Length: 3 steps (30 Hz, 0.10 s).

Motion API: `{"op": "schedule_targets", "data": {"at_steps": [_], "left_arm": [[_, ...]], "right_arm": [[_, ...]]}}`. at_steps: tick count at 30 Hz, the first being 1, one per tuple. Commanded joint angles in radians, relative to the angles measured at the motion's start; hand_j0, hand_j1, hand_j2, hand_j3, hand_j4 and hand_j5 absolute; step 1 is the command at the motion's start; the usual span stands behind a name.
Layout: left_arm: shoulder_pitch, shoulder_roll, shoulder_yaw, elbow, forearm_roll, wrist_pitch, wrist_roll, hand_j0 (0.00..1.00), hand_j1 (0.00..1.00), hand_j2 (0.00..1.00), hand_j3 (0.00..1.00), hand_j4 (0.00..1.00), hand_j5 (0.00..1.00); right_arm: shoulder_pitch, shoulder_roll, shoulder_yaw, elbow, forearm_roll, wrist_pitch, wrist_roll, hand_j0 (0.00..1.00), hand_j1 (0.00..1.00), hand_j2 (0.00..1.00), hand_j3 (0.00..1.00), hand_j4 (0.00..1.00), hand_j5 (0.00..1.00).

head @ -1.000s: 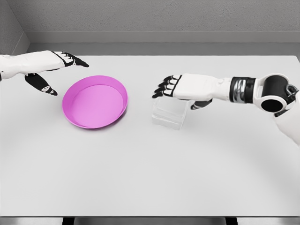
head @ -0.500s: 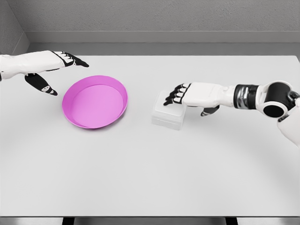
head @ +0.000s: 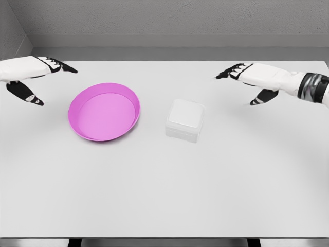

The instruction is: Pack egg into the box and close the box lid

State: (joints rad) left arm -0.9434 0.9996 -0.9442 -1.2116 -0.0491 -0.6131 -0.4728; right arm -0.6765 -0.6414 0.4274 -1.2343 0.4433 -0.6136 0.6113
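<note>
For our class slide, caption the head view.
Closed white box beside empty pink bowl; open left hand and right hand raised apart.

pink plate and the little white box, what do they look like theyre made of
Pink plate: looks like smooth plastic with a matte to satin finish, given its even magenta colour and soft shading without sharp glare.
White box: probably translucent, frosted plastic; its walls look pale and slightly see-through, with rounded corners. Being a render, neither is certain.

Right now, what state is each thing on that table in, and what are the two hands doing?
box: lid shut, sitting flat on the table, nothing touching it.
pink bowl: upright, empty.
left hand: open, holding nothing, beyond the bowl's left side.
right hand: open, holding nothing, clear of the box.
egg: not visible.
</note>
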Motion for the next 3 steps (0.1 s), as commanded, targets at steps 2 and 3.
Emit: {"op": "schedule_targets", "data": {"at_steps": [2,3], "left_arm": [[0.002,0.005,0.002,0.006,0.008,0.002,0.0,1.0,1.0,1.0,1.0,1.0,1.0],[0.005,0.005,0.002,0.006,0.006,0.002,0.0,1.0,1.0,1.0,1.0,1.0,1.0]], "right_arm": [[-0.002,-0.004,-0.018,0.035,-0.015,0.003,0.0,1.0,1.0,1.0,1.0,1.0,1.0],[0.0,-0.007,-0.018,0.035,-0.015,0.003,0.0,1.0,1.0,1.0,1.0,1.0,1.0]]}}
